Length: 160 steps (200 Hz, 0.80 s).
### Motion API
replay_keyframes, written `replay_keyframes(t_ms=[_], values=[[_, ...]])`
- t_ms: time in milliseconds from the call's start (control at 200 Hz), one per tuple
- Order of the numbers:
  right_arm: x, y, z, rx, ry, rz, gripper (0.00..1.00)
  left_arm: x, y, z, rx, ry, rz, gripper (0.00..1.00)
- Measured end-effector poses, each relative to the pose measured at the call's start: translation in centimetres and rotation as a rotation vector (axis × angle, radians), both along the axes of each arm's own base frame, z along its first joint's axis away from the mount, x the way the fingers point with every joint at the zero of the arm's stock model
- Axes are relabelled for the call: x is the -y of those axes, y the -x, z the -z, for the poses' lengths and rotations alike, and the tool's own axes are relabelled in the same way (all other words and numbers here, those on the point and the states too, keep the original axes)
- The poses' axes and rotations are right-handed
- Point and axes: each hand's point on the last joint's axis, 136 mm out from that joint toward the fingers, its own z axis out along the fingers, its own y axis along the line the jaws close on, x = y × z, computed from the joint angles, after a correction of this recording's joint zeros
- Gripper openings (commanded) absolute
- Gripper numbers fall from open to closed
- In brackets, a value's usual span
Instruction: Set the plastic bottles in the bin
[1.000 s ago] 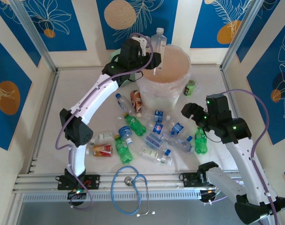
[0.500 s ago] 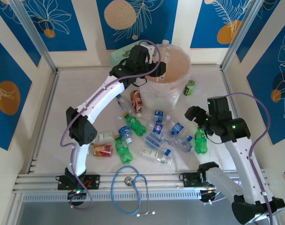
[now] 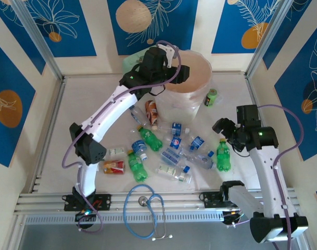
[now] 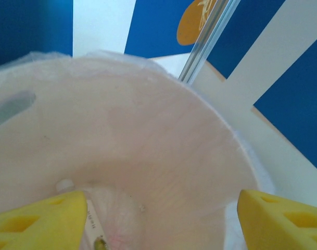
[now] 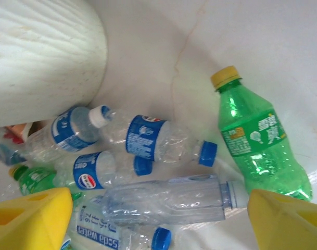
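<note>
My left gripper (image 3: 175,66) hangs open over the mouth of the pale pink bin (image 3: 188,94). In the left wrist view its yellow fingers (image 4: 41,219) stand wide apart above the bin's lined wall (image 4: 148,125), and one bottle (image 4: 91,225) lies at the bottom. Several plastic bottles lie on the table in front of the bin: green ones (image 3: 150,138) (image 3: 223,156), clear blue-labelled ones (image 3: 175,156) and red-labelled ones (image 3: 152,112). My right gripper (image 3: 222,127) is open above them, with a clear bottle (image 5: 174,200) lying below its fingers and a green bottle (image 5: 257,146) just to the right.
A short lime-green can (image 3: 211,97) stands right of the bin and a mint-green case (image 3: 129,62) behind it. A blue stethoscope (image 3: 145,208) lies at the near edge. Metal rails and patterned walls close the table in on three sides.
The left gripper moved from holding a clear bottle upright above the rim to over the bin and opened; the bottle now lies inside. The right arm shifted slightly to the right.
</note>
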Motion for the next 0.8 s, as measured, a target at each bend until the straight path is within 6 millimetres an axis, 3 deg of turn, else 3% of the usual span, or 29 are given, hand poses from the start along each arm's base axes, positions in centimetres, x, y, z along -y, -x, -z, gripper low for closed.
replay_keyframes(t_ms=[125, 215, 355, 425, 530, 800], values=[[1.1, -0.1, 1.7, -0.067, 0.000, 0.044, 0.94, -1.4, 2.5, -4.1, 0.066, 0.031, 0.009, 0.74], [1.6, 0.2, 3.7, -0.139, -0.008, 0.071, 0.95, -3.8, 5.4, -6.5, 0.105, 0.054, 0.015, 0.74], [2.0, 1.2, 7.0, -0.263, -0.017, 0.092, 0.95, -8.5, 9.9, -6.9, 0.126, 0.065, -0.004, 0.75], [2.0, 1.5, 8.1, -0.308, -0.019, 0.095, 0.95, -10.6, 11.8, -5.7, 0.117, 0.056, -0.020, 0.74], [2.0, 1.5, 9.3, -0.362, -0.022, 0.099, 0.95, -13.0, 13.7, -2.2, 0.059, 0.035, -0.052, 0.73], [2.3, 2.1, 13.0, -0.515, -0.008, 0.131, 0.96, -15.3, 16.1, 8.4, -0.193, -0.003, -0.116, 0.71]])
